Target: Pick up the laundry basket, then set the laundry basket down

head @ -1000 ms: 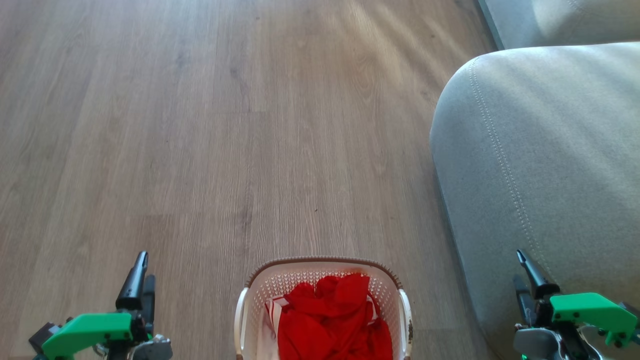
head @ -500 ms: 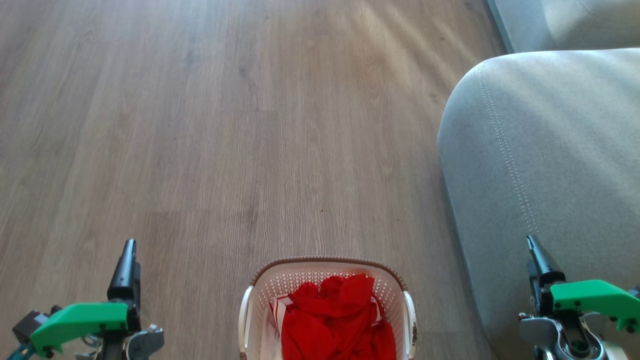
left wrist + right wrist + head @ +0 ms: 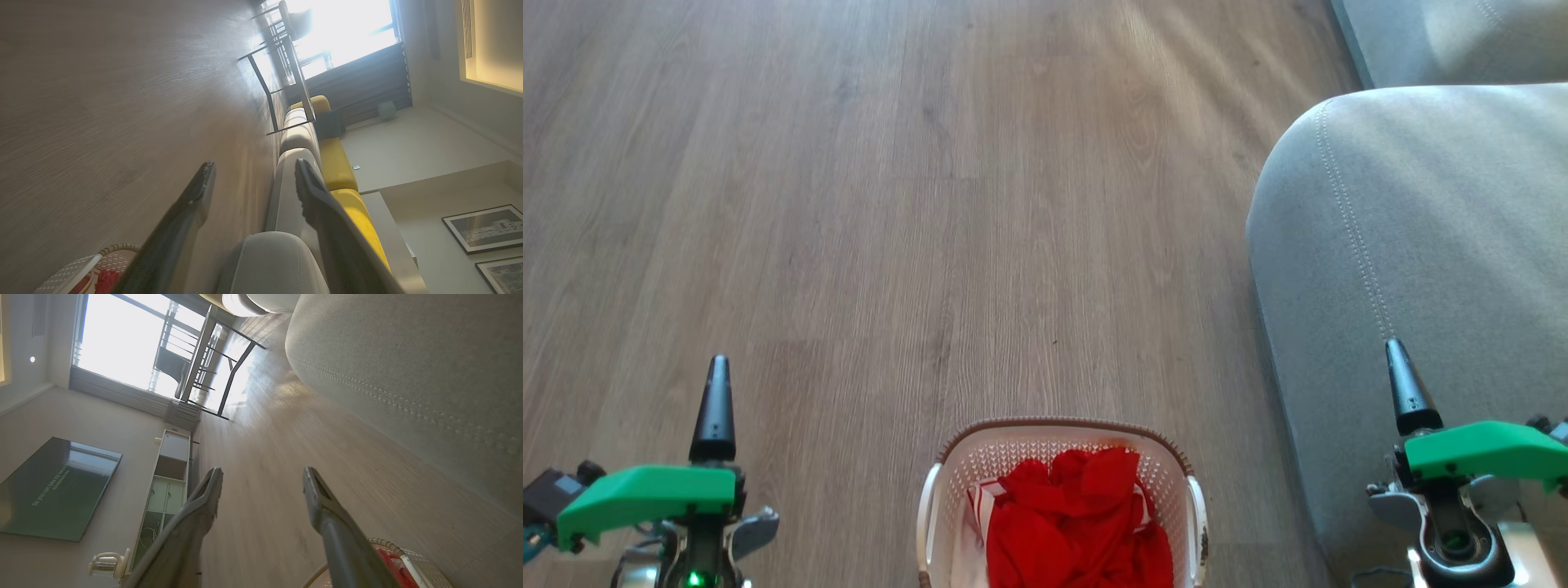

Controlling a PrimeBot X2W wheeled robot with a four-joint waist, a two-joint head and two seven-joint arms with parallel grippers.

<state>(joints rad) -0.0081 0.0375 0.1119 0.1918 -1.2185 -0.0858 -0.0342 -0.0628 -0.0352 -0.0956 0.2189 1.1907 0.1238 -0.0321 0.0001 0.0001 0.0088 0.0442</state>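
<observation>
While the pale brown wood-plank floor point(image 3: 931, 204) stretches far ahead, a grey stitched fabric sofa point(image 3: 1421, 229) sits at the right. The small white perforated plastic laundry basket point(image 3: 1062, 426) with a brown rim stands on the floor at near centre, holding crumpled red cloth point(image 3: 1078, 523). The left gripper point(image 3: 254, 167) and the right gripper point(image 3: 261, 471) flank it, apart from it, each empty with its fingers spread.

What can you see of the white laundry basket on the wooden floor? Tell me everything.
The small white perforated plastic laundry basket is rounded-rectangular, with a brown woven-look rim and white side handles. It stands upright on the wood-plank floor, at the bottom middle of the head view, its near end cut off by the frame. Crumpled red cloth lies inside. Nothing grips it.
</observation>
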